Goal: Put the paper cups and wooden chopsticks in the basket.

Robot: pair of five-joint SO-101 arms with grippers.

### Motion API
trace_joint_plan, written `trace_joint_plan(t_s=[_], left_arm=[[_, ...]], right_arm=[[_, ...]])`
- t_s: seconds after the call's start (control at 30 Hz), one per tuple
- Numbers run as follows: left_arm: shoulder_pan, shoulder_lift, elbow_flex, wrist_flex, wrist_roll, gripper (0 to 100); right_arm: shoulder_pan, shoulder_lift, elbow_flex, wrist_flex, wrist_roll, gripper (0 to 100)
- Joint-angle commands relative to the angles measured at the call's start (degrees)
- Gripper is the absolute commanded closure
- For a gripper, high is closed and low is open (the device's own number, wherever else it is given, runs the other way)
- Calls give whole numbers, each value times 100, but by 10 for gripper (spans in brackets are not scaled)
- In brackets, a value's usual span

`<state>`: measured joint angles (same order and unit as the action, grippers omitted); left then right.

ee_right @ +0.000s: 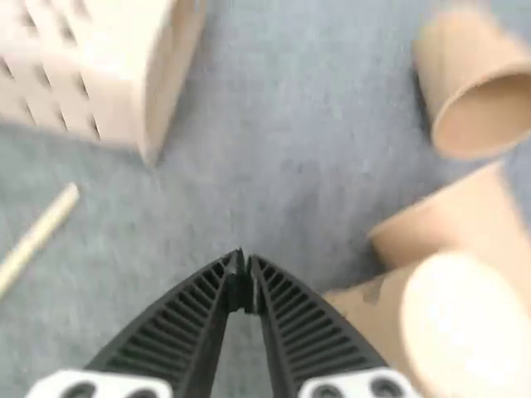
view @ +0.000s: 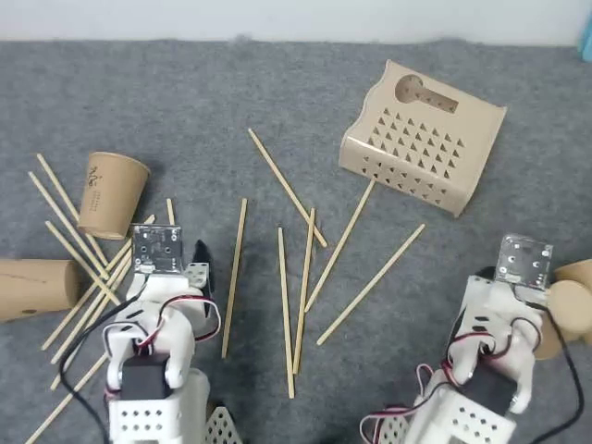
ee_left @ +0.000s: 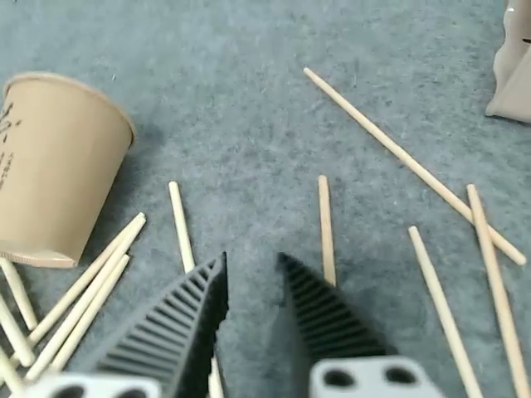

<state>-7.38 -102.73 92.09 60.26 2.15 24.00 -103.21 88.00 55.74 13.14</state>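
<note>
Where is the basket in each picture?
High view: the basket sits far back, beyond the scattered chopsticks.
Left wrist view: one corner, past the long chopstick.
Right wrist view: its wall, ahead of the right end effector, across from the cups.
Shared landmark: the grey mat.

Both arms are built from white plastic shells. The left arm (view: 157, 338) has a black motor block (view: 143, 377) set into it. A grey square plate (view: 157, 250) sits at its wrist, with what seem to be small screws at the corners. The right arm (view: 495, 338) carries a matching plate (view: 524, 260). Red, black and white cables (view: 208, 324) loop around the joints. The base (view: 148, 421) is white with rows of round holes. The left gripper (ee_left: 251, 261) has black, ridged, tapering fingers on pale mounts with dark screw holes. The right gripper (ee_right: 243, 259) is made the same way.
</note>
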Motion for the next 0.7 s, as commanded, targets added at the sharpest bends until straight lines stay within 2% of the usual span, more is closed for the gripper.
trace_joint_plan(t_s=[0.0, 0.17, 0.4, 0.5, 0.57, 0.67], left_arm=[[-70, 62, -13, -158, 237, 863], [-185, 826, -154, -448, 264, 860], [-211, 2989, -664, -1521, 264, 859], [-211, 3842, -866, -1952, 264, 859], [-211, 4360, -1033, -2084, 264, 859], [-211, 5073, -1314, -2154, 264, 859]], right_arm=[[-259, 4, -1064, 66, -193, 989], [-743, 1499, -2576, 462, -211, 989], [-796, 4338, -4958, 971, -220, 982], [-813, 5279, -5679, 1147, -237, 900], [-813, 5815, -5987, 1086, -554, 847], [-813, 6536, -6277, 690, -1081, 830]])
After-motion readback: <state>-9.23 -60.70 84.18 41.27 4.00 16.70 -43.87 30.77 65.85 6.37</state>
